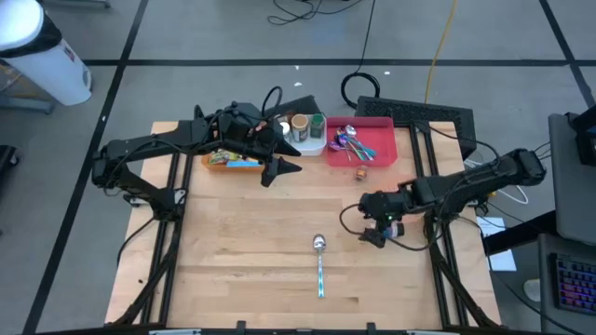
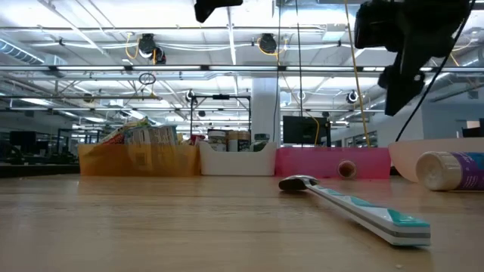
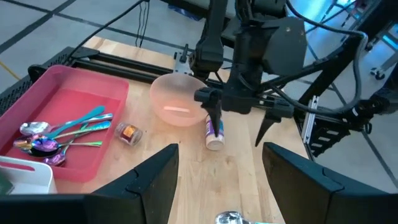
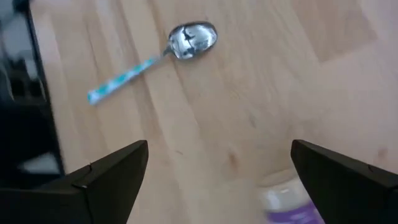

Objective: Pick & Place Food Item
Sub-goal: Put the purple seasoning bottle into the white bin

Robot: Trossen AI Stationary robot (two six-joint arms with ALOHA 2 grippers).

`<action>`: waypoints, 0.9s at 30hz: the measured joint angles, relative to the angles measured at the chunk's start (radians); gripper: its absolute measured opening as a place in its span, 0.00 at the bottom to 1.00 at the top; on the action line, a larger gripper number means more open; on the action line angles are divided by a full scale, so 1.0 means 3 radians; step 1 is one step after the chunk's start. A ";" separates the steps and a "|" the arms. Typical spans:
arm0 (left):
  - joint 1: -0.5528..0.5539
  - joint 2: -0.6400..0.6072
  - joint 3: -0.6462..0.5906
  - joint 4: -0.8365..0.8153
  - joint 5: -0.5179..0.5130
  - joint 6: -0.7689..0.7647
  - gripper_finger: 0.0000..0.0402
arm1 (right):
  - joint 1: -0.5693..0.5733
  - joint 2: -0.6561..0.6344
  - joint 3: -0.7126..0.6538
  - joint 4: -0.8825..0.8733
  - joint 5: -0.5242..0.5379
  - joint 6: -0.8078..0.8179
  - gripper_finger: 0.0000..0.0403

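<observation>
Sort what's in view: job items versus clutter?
Likely job:
orange bin of food packs, left hand beside it
bottle by the open right hand

Lying about:
loose spoon
pink tray of spoons
white bin
pink bowl
small jar with orange label

A spoon lies on the wooden table, well apart from the pink tray of cutlery

We see two black jointed arms, each ending in a claw with two flat, tapered dark fingers; thin black cables loop behind the right claw.
</observation>
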 joint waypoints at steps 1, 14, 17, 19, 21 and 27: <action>0.0000 0.0000 0.0000 0.0002 -0.0014 -0.0034 0.60 | -0.0041 0.0000 0.0000 -0.0031 -0.0015 -0.0219 0.97; -0.0019 0.0001 0.0000 0.0249 -0.0367 -0.0530 0.60 | -0.0284 0.0023 0.0000 -0.0407 0.0149 -0.2159 0.97; -0.0048 0.0001 0.0001 0.0249 -0.0484 -0.0575 0.60 | -0.0275 0.0023 0.0000 -0.0398 0.0126 -0.2219 0.97; -0.0074 0.0001 0.0001 0.0250 -0.0553 -0.0600 0.60 | -0.0274 0.0034 0.0000 -0.0383 0.0084 -0.2219 0.97; -0.0102 0.0001 0.0000 0.0249 -0.0626 -0.0631 0.60 | -0.0274 0.0039 0.0000 -0.0406 0.0059 -0.2219 0.97; -0.0188 0.0001 0.0001 0.0249 -0.0754 -0.0656 0.60 | -0.0251 0.0039 -0.0057 -0.0549 0.0059 -0.2218 0.97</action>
